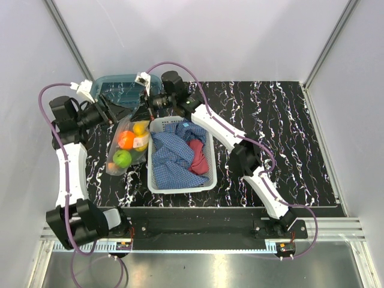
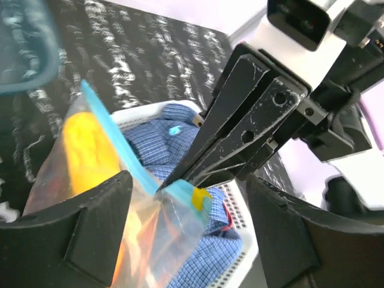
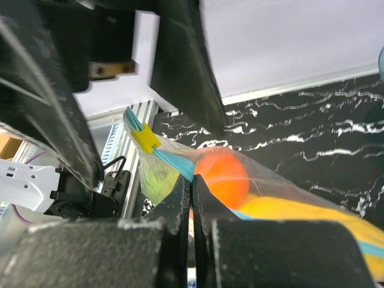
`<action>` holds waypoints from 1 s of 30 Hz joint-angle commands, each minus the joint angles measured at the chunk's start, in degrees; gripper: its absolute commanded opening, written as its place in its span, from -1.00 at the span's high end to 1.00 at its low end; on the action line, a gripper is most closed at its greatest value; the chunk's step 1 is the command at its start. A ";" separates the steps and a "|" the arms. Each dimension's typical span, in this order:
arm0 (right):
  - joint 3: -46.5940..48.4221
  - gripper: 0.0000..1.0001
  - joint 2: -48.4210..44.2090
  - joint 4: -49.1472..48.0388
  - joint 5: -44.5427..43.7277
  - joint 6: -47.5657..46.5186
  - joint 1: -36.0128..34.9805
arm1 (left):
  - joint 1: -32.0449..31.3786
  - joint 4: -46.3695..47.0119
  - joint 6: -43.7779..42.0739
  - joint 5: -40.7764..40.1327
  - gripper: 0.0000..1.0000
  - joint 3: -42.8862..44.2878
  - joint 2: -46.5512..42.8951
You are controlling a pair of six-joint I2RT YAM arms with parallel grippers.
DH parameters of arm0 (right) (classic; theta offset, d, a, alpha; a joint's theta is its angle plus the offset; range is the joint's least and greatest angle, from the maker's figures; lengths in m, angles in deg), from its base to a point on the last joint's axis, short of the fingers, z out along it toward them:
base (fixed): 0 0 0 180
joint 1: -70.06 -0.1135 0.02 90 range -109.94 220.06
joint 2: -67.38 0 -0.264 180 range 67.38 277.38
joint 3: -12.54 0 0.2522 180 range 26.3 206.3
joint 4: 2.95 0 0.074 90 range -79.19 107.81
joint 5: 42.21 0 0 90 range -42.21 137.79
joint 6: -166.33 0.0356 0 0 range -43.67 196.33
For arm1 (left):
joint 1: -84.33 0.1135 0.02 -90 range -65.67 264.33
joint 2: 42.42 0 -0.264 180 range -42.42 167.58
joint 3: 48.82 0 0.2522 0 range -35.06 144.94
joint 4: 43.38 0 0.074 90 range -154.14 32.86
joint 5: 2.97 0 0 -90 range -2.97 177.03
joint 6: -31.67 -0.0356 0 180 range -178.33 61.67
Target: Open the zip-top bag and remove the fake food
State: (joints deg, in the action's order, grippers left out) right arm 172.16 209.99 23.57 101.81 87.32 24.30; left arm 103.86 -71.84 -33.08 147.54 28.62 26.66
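Note:
The clear zip-top bag [image 1: 117,133] lies left of the white basket, its teal zip strip [image 2: 108,129] lifted. Inside are fake food pieces: an orange one [image 1: 126,139], a yellow one [image 1: 140,129] and a lime-green one [image 1: 122,158]. My right gripper [image 1: 143,114] is shut on the zip strip [image 3: 174,163], close to the yellow slider [image 3: 144,139]. The orange piece [image 3: 222,174] sits just behind its fingertips. My left gripper [image 2: 186,192] is open, its fingers [image 2: 90,234] on either side of the bag's mouth without touching it. It is also in the top view [image 1: 122,114].
A white basket [image 1: 157,187] with a blue checked cloth [image 1: 174,153] and a red cloth [image 1: 199,157] stands right of the bag. A teal translucent bin [image 1: 123,86] stands behind both grippers. Black marbled tabletop [image 1: 270,132] extends to the right.

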 commanded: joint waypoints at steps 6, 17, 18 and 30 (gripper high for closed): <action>-1.90 1.00 -5.58 -3.88 -1.02 2.20 0.58 | 3.41 -4.81 -4.96 -8.57 -0.20 -2.15 -9.04; 0.82 1.00 -4.35 -3.88 -1.02 4.05 1.02 | -0.28 -9.47 -11.10 -11.38 0.05 -3.39 -10.11; 1.26 1.00 -4.09 -3.88 -0.85 4.31 1.02 | -0.46 -9.47 -11.19 -10.25 0.14 -3.30 -9.58; 1.45 1.00 -4.97 -3.96 0.21 6.33 0.93 | -0.90 -9.39 -11.46 -12.87 0.42 -0.93 -6.77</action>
State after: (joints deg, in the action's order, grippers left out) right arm 170.41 209.94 23.50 100.87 92.15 24.87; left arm 103.14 -82.55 -43.96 136.11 24.86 19.01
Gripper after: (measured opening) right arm 0.011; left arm 0.283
